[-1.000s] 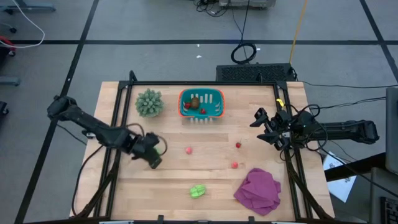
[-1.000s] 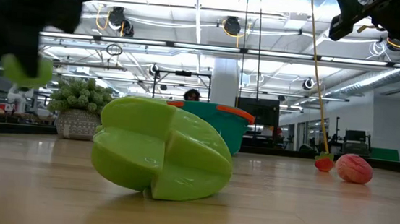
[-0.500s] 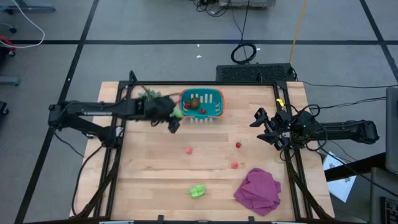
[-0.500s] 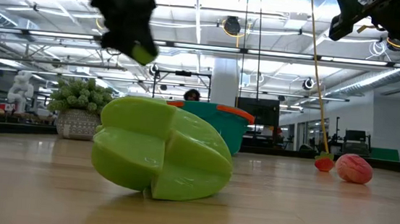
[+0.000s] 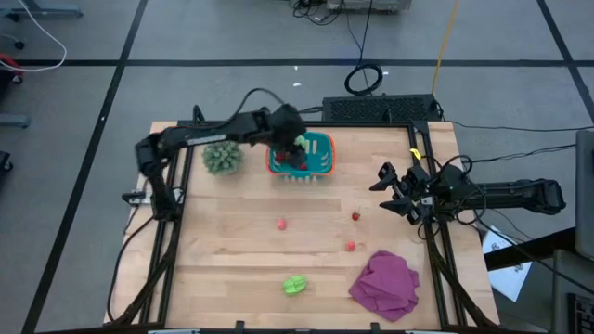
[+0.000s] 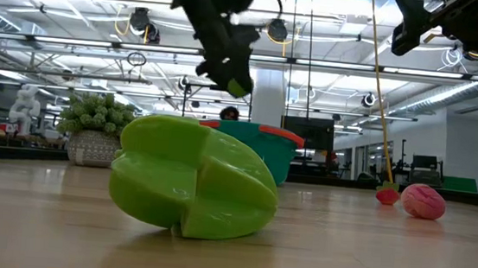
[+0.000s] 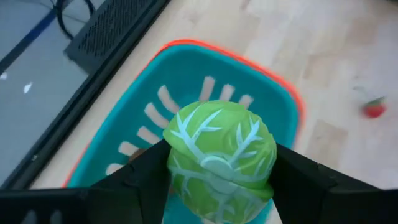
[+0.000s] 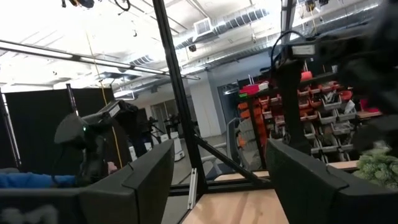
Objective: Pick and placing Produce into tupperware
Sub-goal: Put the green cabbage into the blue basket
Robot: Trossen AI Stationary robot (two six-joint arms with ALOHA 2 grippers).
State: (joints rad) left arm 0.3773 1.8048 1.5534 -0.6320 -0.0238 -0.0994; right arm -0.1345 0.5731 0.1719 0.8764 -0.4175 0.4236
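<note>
— Where's the round light-green veined toy vegetable (image 7: pixel 221 155)?
— Pinched in the left gripper (image 7: pixel 217 171), above the teal-blue orange-rimmed plastic tub (image 7: pixel 283 102).
— The right gripper (image 5: pixel 394 190)?
— Spread, empty, at the table's right edge.

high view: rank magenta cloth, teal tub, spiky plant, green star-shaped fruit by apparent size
1. magenta cloth
2. teal tub, partly hidden under the left gripper, so its lead over the plant is unsure
3. spiky plant
4. green star-shaped fruit, clearly smallest

Tub (image 5: pixel 323 160) blocked above by the left gripper; spiky plant (image 5: pixel 222 154) crowds its side; mid-table roomy.
</note>
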